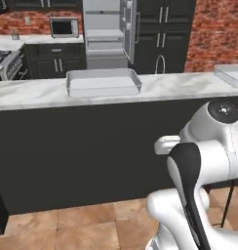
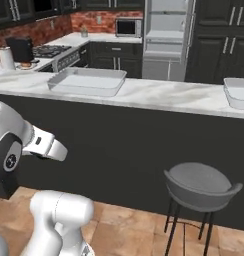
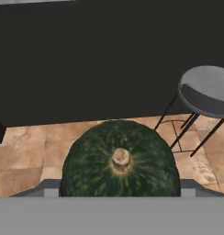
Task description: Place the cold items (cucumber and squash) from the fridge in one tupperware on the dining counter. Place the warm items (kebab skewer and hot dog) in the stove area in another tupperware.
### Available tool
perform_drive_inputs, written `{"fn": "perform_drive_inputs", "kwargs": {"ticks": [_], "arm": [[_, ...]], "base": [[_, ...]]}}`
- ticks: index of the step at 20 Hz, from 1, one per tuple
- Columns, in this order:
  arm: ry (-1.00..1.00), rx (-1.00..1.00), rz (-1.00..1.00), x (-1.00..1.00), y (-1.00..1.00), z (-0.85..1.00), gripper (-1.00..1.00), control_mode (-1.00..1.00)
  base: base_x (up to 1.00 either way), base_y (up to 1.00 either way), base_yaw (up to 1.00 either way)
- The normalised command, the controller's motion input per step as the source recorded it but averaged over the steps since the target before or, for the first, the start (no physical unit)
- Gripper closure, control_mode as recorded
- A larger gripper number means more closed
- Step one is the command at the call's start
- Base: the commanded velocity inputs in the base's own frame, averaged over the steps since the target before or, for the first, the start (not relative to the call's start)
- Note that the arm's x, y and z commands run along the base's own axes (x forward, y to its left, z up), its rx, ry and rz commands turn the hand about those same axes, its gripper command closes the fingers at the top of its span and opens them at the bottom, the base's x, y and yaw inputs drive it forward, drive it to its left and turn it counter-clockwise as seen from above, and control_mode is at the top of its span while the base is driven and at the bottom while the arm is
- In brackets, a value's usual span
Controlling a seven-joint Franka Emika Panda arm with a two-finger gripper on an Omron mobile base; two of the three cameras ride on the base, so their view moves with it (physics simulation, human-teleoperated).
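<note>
**Squash Held at End Effector, Facing Dining Counter**

Squash [image 3: 120, 160], dark green with a tan stem stub at its centre, sits at the bottom of the hand view between the end effector [image 3: 119, 189] finger tips. The fingers stand wide apart on either side of the squash, and only their grey outer edges show beside it; the squash is held in that wide grip. Beyond it lies tan tiled floor [image 3: 26, 156] and the dark front panel of the counter.

Left base view, left to right: a stove [image 1: 5, 61] at the far left edge, a microwave [image 1: 64, 27] on the back wall, and an open fridge [image 1: 107, 34] with its door swung to the right. On the marble counter [image 1: 28, 93] rests a clear tupperware [image 1: 103, 82], left of centre. A second tupperware [image 1: 232, 74] rests at the right edge, well apart from the first. The white arm [image 1: 208, 146] rises at lower right.

Right base view, left to right: the arm [image 2: 24, 145] at lower left, the first tupperware on the counter above it, a round grey stool [image 2: 200, 187] standing on the floor in front of the counter, and the second tupperware at the far right edge. Both containers appear to hold nothing.
</note>
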Motion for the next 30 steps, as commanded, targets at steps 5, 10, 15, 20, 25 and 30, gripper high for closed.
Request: {"fn": "perform_drive_inputs", "kwargs": {"ticks": [5,10,15,20,25,30], "arm": [[0.0,0.0,0.0,0.0,0.0,0.0,1.0,1.0],[0.0,0.0,0.0,0.0,0.0,0.0,1.0,1.0],[0.0,0.0,0.0,0.0,0.0,0.0,1.0,1.0],[0.0,0.0,0.0,0.0,0.0,0.0,1.0,1.0],[0.0,0.0,0.0,0.0,0.0,0.0,1.0,1.0],[-0.19,-0.03,0.14,0.25,-0.05,0.99,1.0,-1.0]], "base": [[0.96,0.46,-0.34],[0.21,0.58,-0.06],[0.18,0.44,0.19],[0.59,0.18,0.18],[0.25,0.02,0.04],[0.0,0.0,0.0]]}}
